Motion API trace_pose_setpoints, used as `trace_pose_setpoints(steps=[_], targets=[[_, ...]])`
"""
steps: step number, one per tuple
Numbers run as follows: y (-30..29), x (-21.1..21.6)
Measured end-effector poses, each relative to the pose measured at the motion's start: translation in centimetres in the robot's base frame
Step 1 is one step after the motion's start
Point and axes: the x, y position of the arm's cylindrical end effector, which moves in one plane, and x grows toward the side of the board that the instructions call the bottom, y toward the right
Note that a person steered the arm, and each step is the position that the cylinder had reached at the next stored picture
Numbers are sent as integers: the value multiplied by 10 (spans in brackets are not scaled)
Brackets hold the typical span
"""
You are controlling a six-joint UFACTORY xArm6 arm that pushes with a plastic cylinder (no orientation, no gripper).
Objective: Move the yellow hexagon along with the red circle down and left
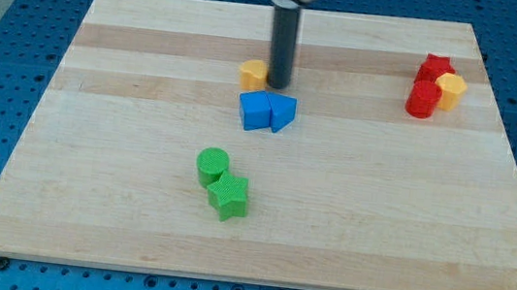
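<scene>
The yellow hexagon (450, 91) sits near the board's upper right, touching the red circle (422, 99) on its lower left. A second red block (435, 67), shape unclear, stands just above them. My tip (277, 86) is far to their left, in the upper middle of the board. It rests against the right side of a small yellow block (252, 73) and just above the blue blocks.
A blue cube (255, 112) and a blue triangle (282, 113) lie together just below my tip. A green circle (212, 165) and a green star (229, 197) sit lower left of centre. The wooden board (87, 194) ends in a blue perforated table.
</scene>
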Motion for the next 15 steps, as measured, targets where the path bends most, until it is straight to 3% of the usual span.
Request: trace_pose_setpoints(steps=[1,2,3,5,6,9,12,15], targets=[[-21,-24],[23,-55],[96,-83],[302,-87],[367,-82],[362,-4],[278,-3],[257,-3]])
